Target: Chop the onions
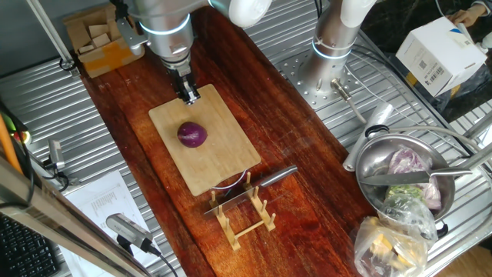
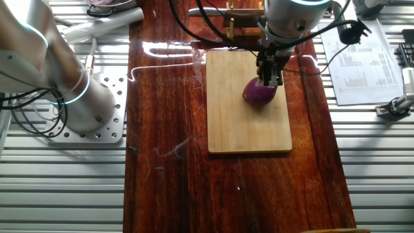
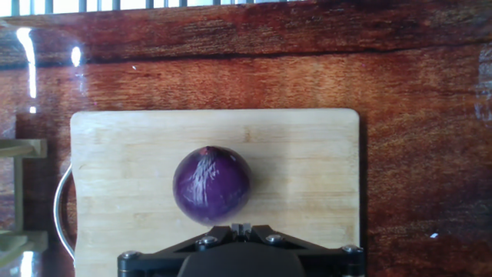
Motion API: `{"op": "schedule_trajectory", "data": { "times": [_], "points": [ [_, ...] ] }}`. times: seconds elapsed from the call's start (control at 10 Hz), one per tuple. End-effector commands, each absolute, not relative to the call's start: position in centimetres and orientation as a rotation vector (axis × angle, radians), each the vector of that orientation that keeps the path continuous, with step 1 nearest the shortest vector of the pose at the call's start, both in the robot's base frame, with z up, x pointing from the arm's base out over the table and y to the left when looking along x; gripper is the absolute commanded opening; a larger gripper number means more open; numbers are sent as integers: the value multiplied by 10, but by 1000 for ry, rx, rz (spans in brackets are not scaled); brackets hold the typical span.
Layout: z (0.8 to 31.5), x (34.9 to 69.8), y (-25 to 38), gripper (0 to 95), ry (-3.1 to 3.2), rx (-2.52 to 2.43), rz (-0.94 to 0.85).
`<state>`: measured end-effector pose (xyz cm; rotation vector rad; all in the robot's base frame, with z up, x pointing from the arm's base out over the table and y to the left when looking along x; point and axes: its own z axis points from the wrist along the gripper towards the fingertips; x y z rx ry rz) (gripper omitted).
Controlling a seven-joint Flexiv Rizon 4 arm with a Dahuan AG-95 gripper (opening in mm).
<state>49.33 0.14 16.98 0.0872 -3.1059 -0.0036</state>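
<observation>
1. A red onion (image 1: 192, 135) sits whole near the middle of a bamboo cutting board (image 1: 223, 165), its glossy purple skin unbroken.
2. The board lies on a dark red-brown wooden tabletop (image 1: 300, 154), which rests on a ribbed metal surface (image 1: 46, 108).
3. The gripper (image 1: 189, 96) hangs over the far end of the board, above the board and apart from the onion; in the other fixed view it overlaps the onion's top edge.
4. The fingers appear drawn close together with nothing between them. The hand view shows only the black gripper base at the bottom edge, with the onion just beyond it.
5. A knife (image 1: 257, 185) with a silver blade and metal handle rests across a small wooden rack (image 1: 246, 219) just off the near end of the board.
6. A thin metal loop shows at the board's edge on the rack side.
7. A steel bowl (image 1: 377, 165) stands well apart on the metal surface, holding a pale purple-white leafy vegetable (image 1: 407, 163) and a metal utensil.
8. A clear bag of pale pieces (image 1: 388, 246) lies next to the bowl.
9. A box of wooden blocks (image 1: 96, 38) sits beyond the far end of the board.
</observation>
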Motion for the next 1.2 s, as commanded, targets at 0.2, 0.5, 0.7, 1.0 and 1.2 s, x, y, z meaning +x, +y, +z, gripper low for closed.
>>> {"op": "schedule_trajectory", "data": {
  "times": [0.2, 0.5, 0.7, 1.0, 1.2],
  "points": [
    [170, 492, 1, 0, -3092, 173, -31],
    [168, 498, 23, 0, -3094, 127, -33],
    [162, 504, 63, 0, -3100, 55, -32],
    [165, 503, 82, 0, -3095, 80, -20],
    [165, 503, 82, 0, -3054, 137, -25]
  ]
}}
